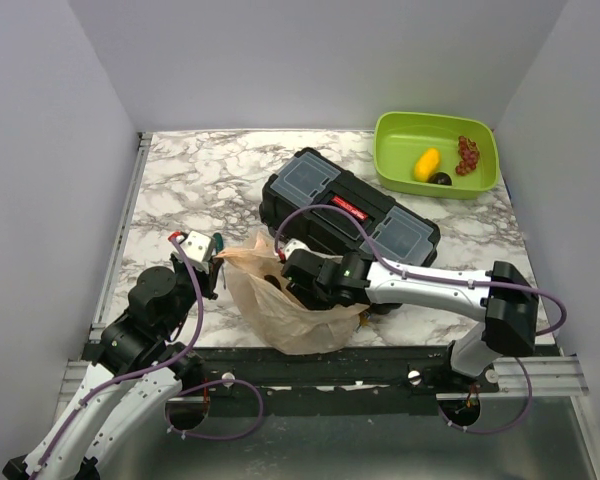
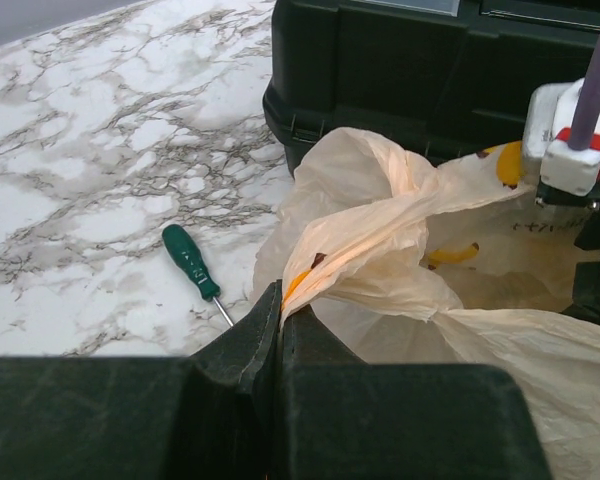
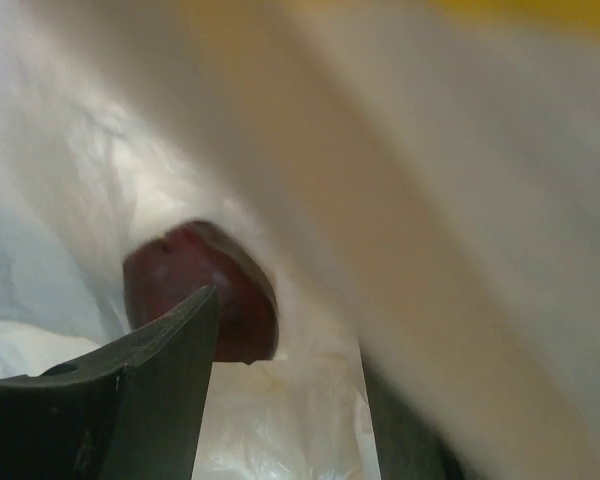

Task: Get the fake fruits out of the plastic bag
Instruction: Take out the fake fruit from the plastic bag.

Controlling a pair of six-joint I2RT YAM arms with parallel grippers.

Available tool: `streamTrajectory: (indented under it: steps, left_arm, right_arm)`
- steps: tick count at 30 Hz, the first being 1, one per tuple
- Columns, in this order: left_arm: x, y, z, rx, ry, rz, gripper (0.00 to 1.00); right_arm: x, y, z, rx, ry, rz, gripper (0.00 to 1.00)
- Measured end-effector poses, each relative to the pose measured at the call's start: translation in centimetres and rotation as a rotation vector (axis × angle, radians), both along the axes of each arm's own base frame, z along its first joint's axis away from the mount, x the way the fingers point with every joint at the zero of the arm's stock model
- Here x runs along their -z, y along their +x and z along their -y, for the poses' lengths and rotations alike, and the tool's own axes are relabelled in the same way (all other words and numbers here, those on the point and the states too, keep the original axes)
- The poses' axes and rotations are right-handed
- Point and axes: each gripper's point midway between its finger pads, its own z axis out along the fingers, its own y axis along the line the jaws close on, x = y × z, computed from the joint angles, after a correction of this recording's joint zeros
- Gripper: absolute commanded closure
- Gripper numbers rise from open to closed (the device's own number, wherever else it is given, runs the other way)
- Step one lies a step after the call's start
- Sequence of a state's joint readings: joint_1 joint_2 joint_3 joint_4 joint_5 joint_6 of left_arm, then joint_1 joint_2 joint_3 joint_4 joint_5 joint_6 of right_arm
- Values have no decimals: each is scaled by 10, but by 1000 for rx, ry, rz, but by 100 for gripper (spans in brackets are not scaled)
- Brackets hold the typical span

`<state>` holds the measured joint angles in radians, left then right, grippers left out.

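The tan plastic bag point(image 1: 298, 318) with banana prints lies in front of the black toolbox point(image 1: 348, 208). My left gripper point(image 1: 216, 258) is shut on the bag's left edge and holds it up; in the left wrist view the jaws point(image 2: 283, 305) pinch a fold of the bag point(image 2: 380, 250). My right gripper point(image 1: 283, 278) reaches into the bag's mouth. In the right wrist view it is open point(image 3: 285, 345), and a dark purple-red plum point(image 3: 230, 285) sits just beyond its left finger point(image 3: 150, 370), with bag film around it. A yellow lemon point(image 1: 427, 163) and a dark plum point(image 1: 440, 179) lie in the green bin point(image 1: 400, 135).
Red grapes point(image 1: 468, 154) also lie in the green bin at the back right. A green-handled screwdriver point(image 2: 190, 262) lies on the marble table left of the bag. The toolbox point(image 2: 400, 70) stands right behind the bag.
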<state>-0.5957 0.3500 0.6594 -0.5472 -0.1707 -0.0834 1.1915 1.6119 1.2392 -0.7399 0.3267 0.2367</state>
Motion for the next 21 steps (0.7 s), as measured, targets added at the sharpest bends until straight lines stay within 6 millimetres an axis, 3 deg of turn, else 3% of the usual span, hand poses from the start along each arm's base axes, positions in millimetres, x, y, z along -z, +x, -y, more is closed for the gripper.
streamTrajectory:
  steps: [3,7,11,17,21]
  left_arm:
    - [0,0,0,0,0,0,100]
    - [0,0,0,0,0,0,100]
    - [0,0,0,0,0,0,100]
    - [0,0,0,1,0,0,100]
    - [0,0,0,1,0,0,100]
  right_arm:
    - [7,-9,14,22,-33,-28,34]
    - [1,-21,28,37,-14,-58,32]
    - [-5,-32,28,35,23,-84,31]
    - [17,-55,36,24,-35,-143,30]
    - [22,-65,30,21,-3,-172,30]
